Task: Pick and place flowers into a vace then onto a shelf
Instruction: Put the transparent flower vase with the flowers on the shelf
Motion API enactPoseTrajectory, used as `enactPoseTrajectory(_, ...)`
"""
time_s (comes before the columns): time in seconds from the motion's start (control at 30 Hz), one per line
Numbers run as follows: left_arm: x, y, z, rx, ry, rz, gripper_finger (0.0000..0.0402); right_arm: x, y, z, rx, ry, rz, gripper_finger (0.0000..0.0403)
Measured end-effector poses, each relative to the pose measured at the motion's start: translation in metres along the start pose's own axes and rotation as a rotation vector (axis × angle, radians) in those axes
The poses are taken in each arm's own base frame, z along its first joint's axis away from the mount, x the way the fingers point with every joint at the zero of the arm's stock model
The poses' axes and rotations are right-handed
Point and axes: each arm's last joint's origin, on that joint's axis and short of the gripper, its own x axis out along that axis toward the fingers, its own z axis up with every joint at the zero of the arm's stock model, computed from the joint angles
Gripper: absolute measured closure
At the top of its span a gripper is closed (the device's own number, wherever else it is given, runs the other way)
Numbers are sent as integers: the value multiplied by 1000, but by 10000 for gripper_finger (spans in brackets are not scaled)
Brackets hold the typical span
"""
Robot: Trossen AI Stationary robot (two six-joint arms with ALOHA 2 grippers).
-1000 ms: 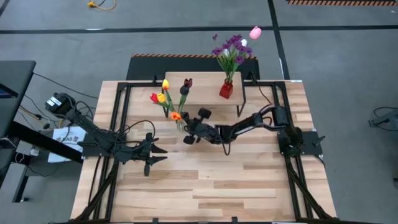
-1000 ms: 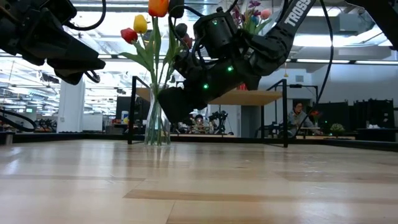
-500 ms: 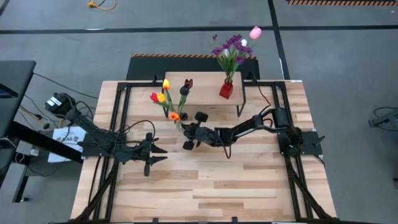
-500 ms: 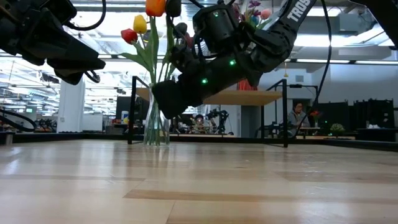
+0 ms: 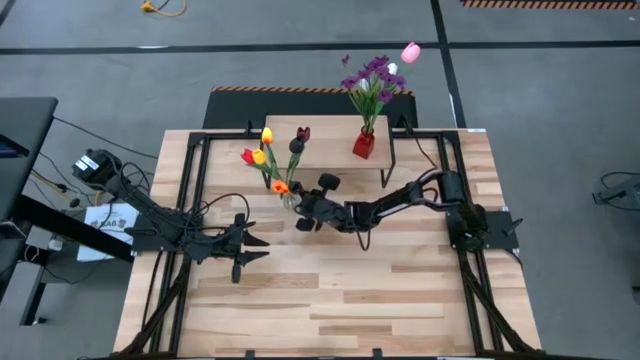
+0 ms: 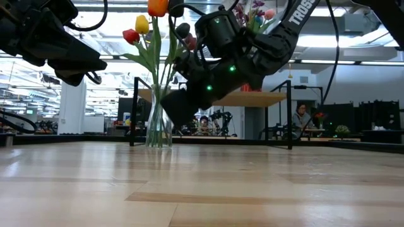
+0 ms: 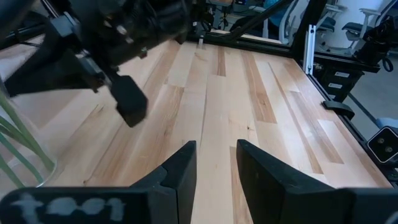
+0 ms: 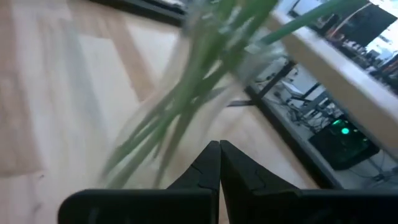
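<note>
A clear glass vase (image 6: 159,129) stands on the table in front of the shelf's left end. It holds yellow, red, orange and dark tulips (image 5: 262,155) by their green stems (image 8: 186,106). The shelf (image 5: 335,152), a light plank on black legs, bears a red vase (image 5: 364,146) with a purple sprig (image 5: 372,75) and a pink tulip (image 5: 410,52). My right gripper (image 5: 303,222) is shut, just right of the clear vase and above the table (image 6: 170,108), its tips (image 8: 219,152) pointing at the stems. My left gripper (image 5: 260,250) hangs open and empty at the left (image 7: 216,162). My right gripper's shut tips stand close beside the clear vase's upper part (image 6: 163,101). The frames do not show whether they touch the glass or the stems.
Black frame rails (image 5: 195,200) run along the table's left, right and far sides. The near half of the wooden table (image 5: 330,310) is bare planks. Beyond the table a person (image 6: 303,120) sits in the room.
My right gripper, staying shut, has swung a little toward the table's left, at the vase, and come back to about where it was, rolling slightly.
</note>
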Motion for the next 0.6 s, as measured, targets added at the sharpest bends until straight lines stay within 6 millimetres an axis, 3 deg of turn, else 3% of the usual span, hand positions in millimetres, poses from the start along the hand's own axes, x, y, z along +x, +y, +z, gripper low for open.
enactPoseTrajectory(0.3,0,0,0,0,0,0,299,8,-9,2,3,-45,23,403)
enactPoseTrajectory(0.6,0,0,0,0,0,0,299,-1,2,6,9,-70,75,403)
